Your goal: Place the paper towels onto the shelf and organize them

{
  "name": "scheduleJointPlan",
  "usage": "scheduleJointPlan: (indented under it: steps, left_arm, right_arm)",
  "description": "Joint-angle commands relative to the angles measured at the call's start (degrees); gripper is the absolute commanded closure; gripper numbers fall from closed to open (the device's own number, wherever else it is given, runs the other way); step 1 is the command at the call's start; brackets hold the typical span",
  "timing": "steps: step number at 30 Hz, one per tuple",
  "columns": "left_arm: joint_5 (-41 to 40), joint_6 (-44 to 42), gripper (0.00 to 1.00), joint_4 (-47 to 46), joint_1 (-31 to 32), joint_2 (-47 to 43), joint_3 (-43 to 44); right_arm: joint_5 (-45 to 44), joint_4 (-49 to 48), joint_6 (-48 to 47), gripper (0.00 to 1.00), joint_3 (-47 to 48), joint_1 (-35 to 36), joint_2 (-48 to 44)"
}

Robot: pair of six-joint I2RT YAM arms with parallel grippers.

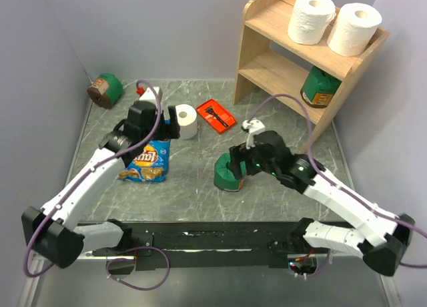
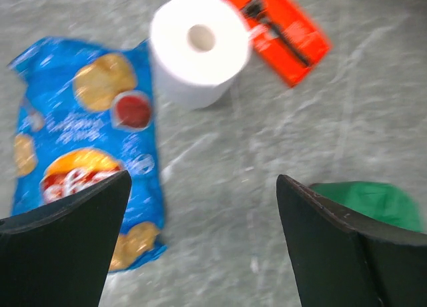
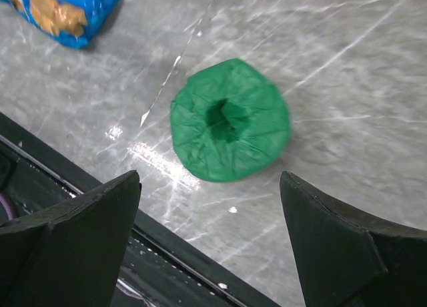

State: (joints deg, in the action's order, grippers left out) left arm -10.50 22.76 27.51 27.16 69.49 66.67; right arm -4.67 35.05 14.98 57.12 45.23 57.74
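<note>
Left end effector [image 2: 203, 187] gapes; shelf [image 1: 272, 21] holds three paper towels [image 1: 311, 18].

Grey table [image 1: 193, 193] holds shelf [image 1: 248, 50], one paper towel [image 1: 186, 121], chip bag [image 1: 148, 161], red packet [image 1: 216, 115], two green-wrapped paper rolls.

shelf [image 1: 267, 27]: pale matt wood | paper towels [image 1: 186, 121]: soft white paper | table [image 1: 200, 187]: glossy grey marble

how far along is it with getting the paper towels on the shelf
Done: two paper towels stand on the shelf, top tier, and a green-wrapped one below. In hand: nothing; the left gripper is open near the white roll on the table, the right gripper open over a green-wrapped roll. Left: shelving that white roll and the two green-wrapped rolls on the table.
</note>
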Motion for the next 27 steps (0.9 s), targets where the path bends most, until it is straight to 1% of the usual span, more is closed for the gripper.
scheduleJointPlan:
  steps: [1, 2, 7, 8, 11, 15, 27]
  left_arm:
    - [-9.6, -1.8, 0.04, -3.3, 0.3, -5.7, -3.0]
    - [-12.8, -1.1, 0.04, -2.8, 0.4, -6.4, -2.8]
    - [-17.4, -0.9, 0.04, -5.1, 0.4, -11.7, -4.8]
    - [-17.5, -0.8, 0.04, -5.4, 0.5, -12.2, -5.1]
    - [-16.9, -0.8, 0.04, -6.6, 0.4, -13.9, -6.0]
    - [-17.0, -0.5, 0.04, -6.2, 0.5, -13.9, -5.9]
    - [-17.9, -0.5, 0.04, -6.1, 0.5, -13.6, -5.8]
  right_arm:
    - [0.4, -4.5, 1.2, 0.09, 3.1, 2.7, 6.5]
    - [0.0, -4.4, 0.9, 0.10, 3.4, 3.1, 7.7]
    - [-3.2, -3.1, -0.6, 0.11, 7.4, 5.7, 15.3]
    - [-5.2, -3.0, -1.4, 0.12, 7.8, 5.9, 16.3]
    - [-6.8, -2.4, -2.4, 0.14, 9.1, 6.3, 19.2]
    - [-6.2, -2.4, -2.4, 0.16, 9.2, 6.5, 22.1]
    - [-5.8, -4.1, -1.2, 0.22, 7.0, 7.5, 26.8]
